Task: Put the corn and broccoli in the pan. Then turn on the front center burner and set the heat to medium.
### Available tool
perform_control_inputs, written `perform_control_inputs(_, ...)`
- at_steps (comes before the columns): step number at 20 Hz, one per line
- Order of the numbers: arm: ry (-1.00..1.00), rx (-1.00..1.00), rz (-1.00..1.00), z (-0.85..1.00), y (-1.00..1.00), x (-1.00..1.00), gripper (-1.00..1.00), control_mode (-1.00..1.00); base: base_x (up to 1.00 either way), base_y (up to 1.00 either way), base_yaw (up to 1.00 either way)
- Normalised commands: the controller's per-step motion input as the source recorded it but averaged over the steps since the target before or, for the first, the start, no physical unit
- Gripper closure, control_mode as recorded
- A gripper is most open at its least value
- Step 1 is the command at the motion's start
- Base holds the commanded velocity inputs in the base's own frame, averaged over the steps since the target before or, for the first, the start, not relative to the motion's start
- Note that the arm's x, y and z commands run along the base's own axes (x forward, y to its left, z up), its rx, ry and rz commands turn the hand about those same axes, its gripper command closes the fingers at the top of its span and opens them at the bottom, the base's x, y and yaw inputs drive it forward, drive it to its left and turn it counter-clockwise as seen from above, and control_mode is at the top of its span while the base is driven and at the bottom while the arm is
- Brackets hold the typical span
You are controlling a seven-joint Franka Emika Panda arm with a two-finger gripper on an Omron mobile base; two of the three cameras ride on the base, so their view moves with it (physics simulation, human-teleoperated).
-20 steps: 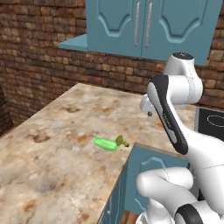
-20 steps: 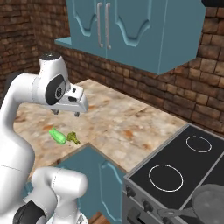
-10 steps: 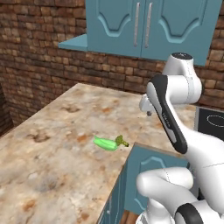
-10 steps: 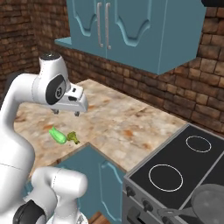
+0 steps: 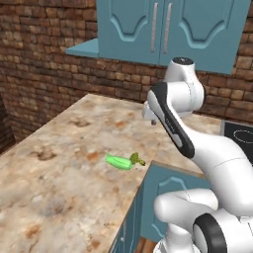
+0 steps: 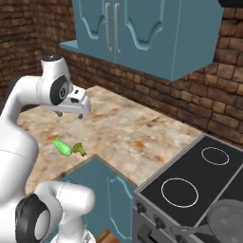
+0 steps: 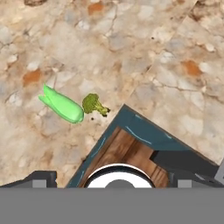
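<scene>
Here the gripper [image 6: 70, 114] is seen raised above the counter [image 5: 59, 163], jaws spread wide with nothing between them, well apart from both vegetables. Nearest the counter's inner corner lies the broccoli [image 7: 93, 104], touching or just beside the blunt end of the corn [image 7: 62, 106]. In the hand view the corn is offset up and to the left of the fingertips, its long axis running from upper left to lower right; in the right base view it [image 6: 62, 146] lies below the hand and a little toward the base. A descent is judged necessary, with the jaws set across the cob. Farthest off, the pan [image 6: 227, 219] rests at the cooktop's near right.
</scene>
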Motion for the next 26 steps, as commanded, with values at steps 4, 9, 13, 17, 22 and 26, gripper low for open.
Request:
perform_control_inputs(4,0.0,0.0,0.03,-0.62,0.08,-0.02,-1.0,-1.0,0.0,0.0,0.0)
perform_control_inputs(9,0.0,0.1,0.05,-0.86,0.08,0.0,-1.0,-1.0,0.0,0.0,0.0)
perform_control_inputs(13,-0.07,0.11,0.03,-0.43,0.17,-0.02,-1.0,-1.0,0.0,0.0,0.0)
perform_control_inputs(17,-0.09,0.02,0.0,-0.03,0.38,0.05,-1.0,-1.0,0.0,0.0,0.0)
perform_control_inputs(22,0.0,-0.04,0.0,0.0,0.6,0.25,-1.0,-1.0,0.0,0.0,0.0)
perform_control_inputs(26,0.08,-0.06,0.0,0.0,0.55,0.48,-1.0,-1.0,0.0,0.0,0.0)
